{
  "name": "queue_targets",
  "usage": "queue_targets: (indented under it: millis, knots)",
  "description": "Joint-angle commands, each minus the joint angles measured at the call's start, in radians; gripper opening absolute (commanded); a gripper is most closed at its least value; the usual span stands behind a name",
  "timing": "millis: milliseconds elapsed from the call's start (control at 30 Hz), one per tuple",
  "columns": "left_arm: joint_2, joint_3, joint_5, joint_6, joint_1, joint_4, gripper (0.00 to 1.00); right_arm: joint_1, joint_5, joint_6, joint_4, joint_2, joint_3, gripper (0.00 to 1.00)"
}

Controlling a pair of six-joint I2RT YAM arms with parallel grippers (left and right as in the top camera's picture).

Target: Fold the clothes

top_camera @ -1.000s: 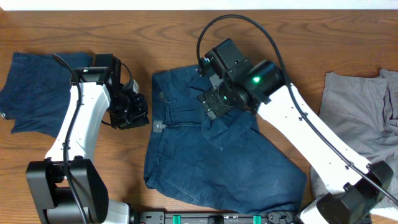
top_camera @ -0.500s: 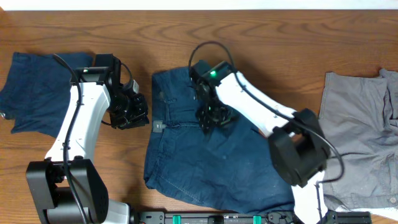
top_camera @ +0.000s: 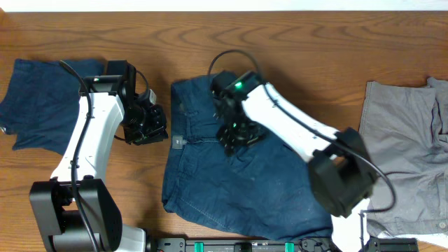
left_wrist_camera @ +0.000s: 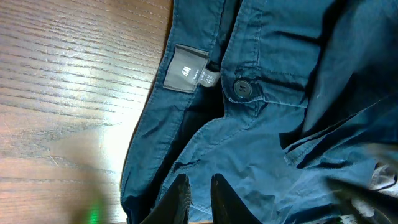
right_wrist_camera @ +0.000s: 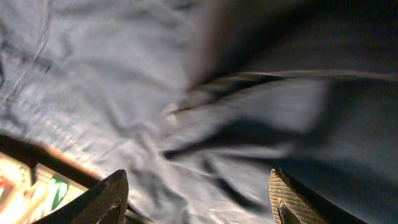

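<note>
Dark blue shorts (top_camera: 245,185) lie spread in the middle of the table, waistband toward the left. In the left wrist view the shorts (left_wrist_camera: 261,149) show a grey label (left_wrist_camera: 186,76) and a button (left_wrist_camera: 241,89). My left gripper (top_camera: 149,127) hovers just left of the waistband edge; its fingers (left_wrist_camera: 199,193) are close together with nothing between them. My right gripper (top_camera: 236,133) is low over the upper part of the shorts, near the fly. Its fingers (right_wrist_camera: 199,199) are wide apart over wrinkled blue cloth (right_wrist_camera: 118,87), which is blurred.
A folded dark blue garment (top_camera: 42,101) lies at the far left. A grey garment (top_camera: 406,147) lies at the right edge. Bare wood (top_camera: 315,49) runs along the back. The arm bases (top_camera: 245,245) sit at the front edge.
My right arm has swung round and come down onto the upper part of the shorts. My left arm has not moved.
</note>
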Motion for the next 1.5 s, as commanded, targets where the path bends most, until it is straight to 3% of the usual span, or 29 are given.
queue_targets:
  millis: [0,533,800,1133,1267,1367,1467]
  knots:
    - [0.002,-0.006,-0.008,0.002,0.003,-0.001,0.15,-0.039,0.167,0.117,0.031,-0.075,0.006,0.73]
    - [0.002,-0.006,-0.008,0.002,0.003,0.000,0.16,-0.017,0.023,0.187,0.230,-0.036,-0.100,0.69]
    - [0.002,-0.006,-0.008,0.002,0.003,0.000,0.17,-0.005,0.023,0.309,0.365,-0.036,-0.213,0.62]
    - [0.002,-0.006,-0.008,0.002,0.003,-0.001,0.17,-0.011,0.026,0.352,0.457,-0.036,-0.246,0.30]
    - [0.002,-0.006,-0.008,0.002,0.003,-0.001,0.17,-0.021,0.027,0.352,0.447,-0.037,-0.246,0.23]
    - [0.002,-0.006,-0.008,0.002,0.003,-0.001,0.17,-0.039,0.026,0.351,0.430,-0.037,-0.241,0.13]
    - [0.002,-0.006,-0.008,0.002,0.003,-0.001,0.17,-0.056,0.027,0.351,0.413,-0.042,-0.238,0.11]
